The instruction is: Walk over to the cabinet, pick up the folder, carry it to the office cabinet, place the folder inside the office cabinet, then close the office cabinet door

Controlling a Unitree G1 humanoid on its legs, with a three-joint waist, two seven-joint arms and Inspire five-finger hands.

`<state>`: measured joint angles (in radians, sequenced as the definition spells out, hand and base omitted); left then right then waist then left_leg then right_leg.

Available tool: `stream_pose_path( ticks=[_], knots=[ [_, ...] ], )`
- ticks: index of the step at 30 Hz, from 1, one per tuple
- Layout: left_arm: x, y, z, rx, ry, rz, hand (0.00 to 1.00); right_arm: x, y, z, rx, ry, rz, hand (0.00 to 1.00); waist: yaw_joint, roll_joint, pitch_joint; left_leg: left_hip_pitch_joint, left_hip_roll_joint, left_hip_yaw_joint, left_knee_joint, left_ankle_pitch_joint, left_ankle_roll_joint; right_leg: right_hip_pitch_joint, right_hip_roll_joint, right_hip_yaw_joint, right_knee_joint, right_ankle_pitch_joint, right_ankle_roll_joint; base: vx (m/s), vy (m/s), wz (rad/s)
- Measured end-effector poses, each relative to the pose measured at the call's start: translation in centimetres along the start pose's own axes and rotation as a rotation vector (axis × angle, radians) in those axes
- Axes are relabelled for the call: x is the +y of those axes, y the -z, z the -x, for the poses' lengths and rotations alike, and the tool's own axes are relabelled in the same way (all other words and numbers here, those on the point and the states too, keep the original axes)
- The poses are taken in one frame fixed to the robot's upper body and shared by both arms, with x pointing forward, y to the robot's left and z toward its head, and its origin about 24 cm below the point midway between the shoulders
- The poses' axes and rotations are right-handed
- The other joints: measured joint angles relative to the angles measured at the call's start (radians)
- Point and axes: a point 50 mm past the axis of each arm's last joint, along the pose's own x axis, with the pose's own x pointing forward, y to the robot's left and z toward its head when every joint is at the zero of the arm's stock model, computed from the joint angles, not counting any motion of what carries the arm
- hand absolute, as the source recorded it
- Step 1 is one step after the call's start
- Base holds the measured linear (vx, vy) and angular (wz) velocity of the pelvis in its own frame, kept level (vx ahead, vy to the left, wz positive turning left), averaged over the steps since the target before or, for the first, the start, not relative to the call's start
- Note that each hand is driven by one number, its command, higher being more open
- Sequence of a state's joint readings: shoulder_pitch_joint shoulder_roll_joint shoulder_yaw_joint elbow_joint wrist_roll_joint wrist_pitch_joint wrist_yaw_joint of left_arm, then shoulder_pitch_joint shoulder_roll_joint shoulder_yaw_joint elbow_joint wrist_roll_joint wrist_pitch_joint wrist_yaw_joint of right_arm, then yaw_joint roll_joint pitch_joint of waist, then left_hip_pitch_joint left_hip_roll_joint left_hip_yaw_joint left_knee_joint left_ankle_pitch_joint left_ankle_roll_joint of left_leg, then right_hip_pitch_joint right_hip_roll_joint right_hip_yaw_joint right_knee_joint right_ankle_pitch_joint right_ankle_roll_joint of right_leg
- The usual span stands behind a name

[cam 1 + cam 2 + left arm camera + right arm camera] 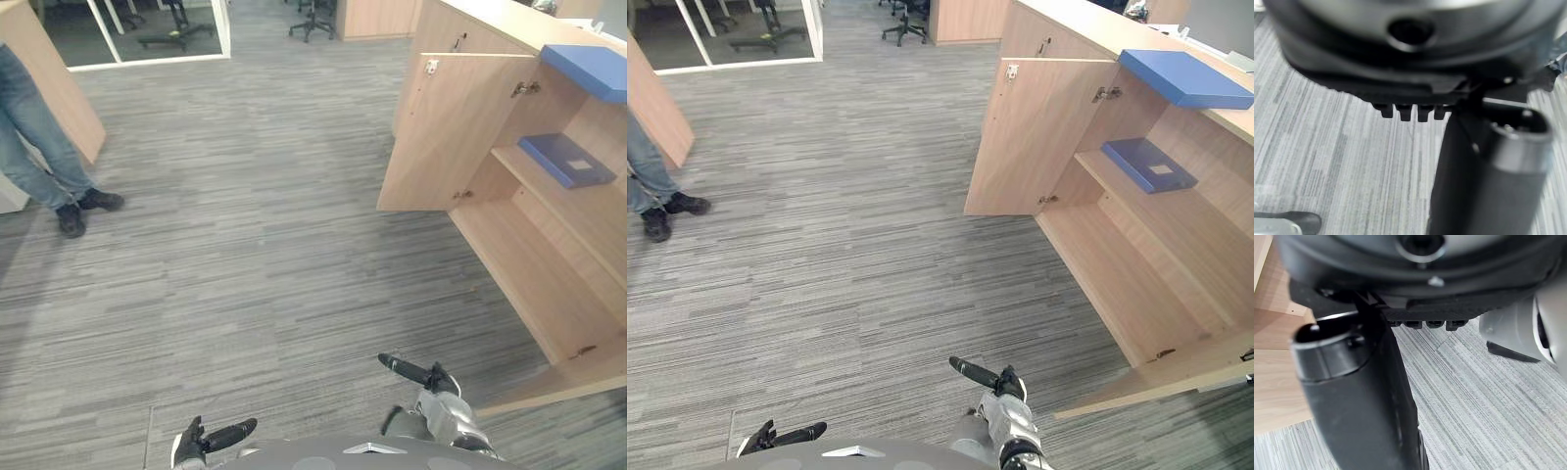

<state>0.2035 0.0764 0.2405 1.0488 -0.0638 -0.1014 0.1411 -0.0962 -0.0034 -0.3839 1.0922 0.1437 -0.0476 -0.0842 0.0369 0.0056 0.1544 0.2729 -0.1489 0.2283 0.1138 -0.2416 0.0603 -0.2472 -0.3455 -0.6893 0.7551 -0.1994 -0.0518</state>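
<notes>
While the office cabinet (529, 264) stands with its door (446, 132) swung open, a blue folder (568, 160) lies flat on its upper shelf and a second blue folder (1185, 78) rests on its top; the left hand (204, 440) and right hand (429, 375) hang released and empty over the carpet, short of the cabinet

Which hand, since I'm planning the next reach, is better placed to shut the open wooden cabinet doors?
Right. The open light-wood office cabinet, dark blue folder on its shelf, stands on the robot's right; the right hand hangs closer to its near door than the left hand.
</notes>
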Motion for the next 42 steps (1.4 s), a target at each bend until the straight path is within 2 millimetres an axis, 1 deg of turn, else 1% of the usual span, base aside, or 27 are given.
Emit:
stream_pose_path(
  ticks=[1,2,3,4,5,6,9,12,13,14,15,16,17,18,20,22,26,27,30,31,32,35,36,38,40,41,42],
  knots=[
    [0.2,0.0,0.0,0.000,-0.008,0.011,1.00,0.4,0.2,0.1,0.002,-0.003,-0.009,1.00,0.012,-0.009,0.003,0.030,-0.013,0.010,-0.036,-0.005,-0.009,-0.001,0.056,-0.111,-0.138,0.034,-0.020,0.32,-0.026,-0.16],
    [0.4,-0.1,0.0,-0.002,-0.013,0.018,1.00,0.5,0.3,0.1,0.008,-0.004,-0.013,1.00,0.018,-0.019,0.002,0.041,-0.024,0.014,-0.046,-0.011,-0.018,-0.001,0.085,-0.163,-0.203,0.071,-0.047,0.42,-0.022,-0.24],
    [0.8,0.1,0.0,0.002,-0.031,0.042,1.00,0.4,1.2,0.2,0.043,0.000,-0.024,1.00,0.027,-0.038,-0.004,0.057,-0.050,0.016,-0.053,-0.017,-0.027,0.018,0.133,-0.238,-0.306,0.057,-0.228,0.31,0.004,-0.39],
    [0.6,0.3,0.0,0.012,-0.030,0.050,1.00,0.3,1.2,0.2,0.052,0.003,-0.025,1.00,0.036,-0.032,-0.008,0.062,-0.049,0.021,-0.052,-0.017,-0.027,0.034,0.156,-0.244,-0.337,0.036,-0.224,0.37,0.073,-0.94],
    [-0.2,0.7,0.2,0.033,-0.022,0.066,1.00,0.1,0.8,0.1,0.042,0.008,-0.021,1.00,0.042,0.008,-0.004,0.062,-0.043,0.031,-0.046,-0.014,-0.029,0.043,0.200,-0.231,-0.396,0.024,-0.220,0.35,0.124,-1.29],
    [-0.6,1.4,0.5,0.052,-0.015,0.064,1.00,-0.1,0.6,0.0,0.036,0.015,-0.026,1.00,0.045,0.028,0.002,0.052,-0.024,0.043,-0.012,-0.021,-0.022,0.047,0.239,-0.198,-0.440,0.027,-0.214,0.33,0.131,-1.23],
    [-0.9,0.6,0.3,0.030,-0.006,0.063,1.00,-0.7,1.4,0.2,0.061,0.040,-0.058,1.00,0.025,0.033,-0.001,0.014,0.064,0.074,0.131,-0.092,-0.025,0.085,0.283,-0.178,-0.481,0.036,-0.176,0.26,0.060,-0.46],
    [-1.1,0.2,0.2,0.018,0.000,0.063,1.00,-1.1,2.0,0.3,0.087,0.053,-0.055,1.00,0.020,0.034,-0.013,-0.036,0.112,0.052,0.251,-0.085,-0.031,0.114,0.312,-0.169,-0.499,0.039,-0.131,0.15,0.000,-0.14],
    [-1.1,0.4,0.2,0.027,-0.002,0.069,1.00,-1.3,2.1,0.3,0.086,0.056,-0.054,1.00,0.021,0.039,-0.018,-0.079,0.137,0.060,0.350,-0.077,-0.025,0.125,0.322,-0.170,-0.514,0.034,-0.132,0.14,0.016,-0.42],
    [-1.2,0.6,0.2,0.038,0.000,0.070,1.00,-1.3,2.0,0.3,0.078,0.056,-0.058,1.00,0.021,0.056,-0.022,-0.136,0.166,0.078,0.473,-0.050,-0.015,0.139,0.332,-0.174,-0.525,0.022,-0.126,0.17,0.025,-0.52],
    [-1.5,0.7,0.3,0.046,0.006,0.079,1.00,-1.6,2.0,0.4,0.077,0.062,-0.058,1.00,0.024,0.057,-0.023,-0.187,0.198,0.093,0.638,0.024,-0.018,0.178,0.354,-0.153,-0.562,0.030,-0.114,0.14,0.022,-0.81],
    [-1.5,1.5,0.5,0.068,0.001,0.092,1.00,-2.1,2.3,0.5,0.082,0.073,-0.049,1.00,0.033,0.077,-0.023,-0.219,0.228,0.095,0.765,0.143,-0.042,0.236,0.393,-0.106,-0.626,0.045,-0.092,0.15,0.034,-0.92],
    [-1.4,2.0,0.7,0.081,-0.002,0.101,1.00,-2.1,2.4,0.5,0.084,0.073,-0.040,1.00,0.043,0.078,-0.028,-0.236,0.241,0.099,0.827,0.185,-0.052,0.261,0.405,-0.080,-0.654,0.056,-0.082,0.16,0.077,-1.06],
    [-1.6,1.9,0.7,0.075,-0.002,0.128,1.00,-2.4,2.4,0.5,0.089,0.083,-0.030,1.00,0.048,0.092,-0.033,-0.301,0.290,0.096,0.968,0.113,-0.032,0.292,0.422,-0.030,-0.665,0.072,-0.084,0.17,0.093,-0.81],
    [-1.5,1.4,0.6,0.057,-0.004,0.131,1.00,-2.5,2.7,0.5,0.108,0.092,-0.046,1.00,0.057,0.092,-0.030,-0.367,0.309,0.070,1.006,0.033,-0.020,0.314,0.425,0.030,-0.672,0.068,-0.088,0.17,0.106,-0.97],
    [-1.4,0.5,0.4,0.021,-0.008,0.147,1.00,-2.4,2.7,0.4,0.125,0.092,-0.035,1.00,0.079,0.084,-0.024,-0.469,0.301,-0.045,0.906,-0.038,-0.033,0.342,0.412,0.140,-0.675,0.072,-0.045,0.17,0.108,-1.38],
    [-1.6,0.6,0.5,0.035,-0.007,0.162,1.00,-2.4,3.3,0.6,0.138,0.093,-0.026,1.00,0.089,0.056,-0.011,-0.495,0.251,-0.286,0.503,-0.050,-0.082,0.393,0.364,0.280,-0.665,0.047,0.005,0.19,0.183,-1.20],
    [-1.6,0.6,0.5,0.033,-0.010,0.174,1.00,-2.4,3.4,0.6,0.139,0.090,-0.010,1.00,0.089,0.047,-0.007,-0.497,0.241,-0.368,0.378,-0.031,-0.110,0.397,0.343,0.320,-0.650,0.032,0.028,0.21,0.214,-0.77],
    [-1.8,0.6,0.5,0.034,-0.017,0.183,1.00,-2.2,3.3,0.6,0.128,0.072,0.034,1.00,0.089,0.050,-0.010,-0.502,0.241,-0.478,0.210,0.042,-0.148,0.401,0.308,0.408,-0.617,-0.002,0.093,0.35,0.364,-0.89],
    [-1.9,0.7,0.6,0.038,-0.019,0.185,1.00,-2.2,3.3,0.7,0.126,0.070,0.036,1.00,0.091,0.056,-0.013,-0.499,0.242,-0.489,0.203,0.079,-0.168,0.402,0.304,0.427,-0.609,-0.007,0.103,0.48,0.478,-0.95],
    [-1.7,0.7,0.5,0.038,-0.030,0.191,1.00,-2.0,3.4,0.7,0.129,0.063,0.041,1.00,0.097,0.055,-0.024,-0.489,0.233,-0.470,0.233,0.157,-0.199,0.406,0.281,0.464,-0.597,-0.022,0.136,0.42,0.420,-0.78],
    [-0.1,-0.2,0.1,0.009,-0.078,0.197,1.00,0.3,5.2,1.3,0.175,0.005,0.018,1.00,0.097,-0.042,-0.067,-0.489,0.164,-0.338,0.281,0.102,-0.137,0.403,0.168,0.504,-0.622,0.000,0.197,0.42,0.388,-0.82],
    [-0.2,-0.6,0.0,0.000,-0.074,0.194,1.00,0.7,5.5,1.5,0.181,-0.010,0.007,1.00,0.098,-0.046,-0.072,-0.472,0.141,-0.303,0.292,0.085,-0.112,0.404,0.135,0.509,-0.637,0.026,0.214,0.28,0.316,-0.80],
    [-0.4,-0.6,0.0,-0.001,-0.063,0.187,1.00,0.5,5.5,1.5,0.182,-0.010,-0.009,1.00,0.099,-0.040,-0.080,-0.432,0.114,-0.256,0.275,0.064,-0.081,0.398,0.095,0.536,-0.624,0.045,0.217,0.20,0.328,-0.82],
    [-0.9,-0.1,0.1,0.022,-0.046,0.173,1.00,-0.4,4.8,1.2,0.166,0.021,-0.039,1.00,0.097,-0.009,-0.085,-0.347,0.072,-0.193,0.202,0.056,-0.036,0.326,0.030,0.586,-0.466,0.048,0.213,0.14,0.350,-0.93],
    [-1.0,0.1,0.1,0.029,-0.043,0.171,1.00,-0.7,4.6,1.2,0.159,0.029,-0.041,1.00,0.093,-0.003,-0.087,-0.325,0.064,-0.182,0.180,0.060,-0.030,0.298,0.015,0.590,-0.408,0.050,0.201,0.08,0.299,-0.59],
    [-1.0,0.2,0.2,0.035,-0.041,0.169,1.00,-1.3,4.3,1.1,0.147,0.045,-0.046,1.00,0.083,0.002,-0.090,-0.275,0.046,-0.164,0.134,0.070,-0.012,0.249,-0.025,0.568,-0.276,0.051,0.146,0.06,0.222,-0.31]
  ],
)
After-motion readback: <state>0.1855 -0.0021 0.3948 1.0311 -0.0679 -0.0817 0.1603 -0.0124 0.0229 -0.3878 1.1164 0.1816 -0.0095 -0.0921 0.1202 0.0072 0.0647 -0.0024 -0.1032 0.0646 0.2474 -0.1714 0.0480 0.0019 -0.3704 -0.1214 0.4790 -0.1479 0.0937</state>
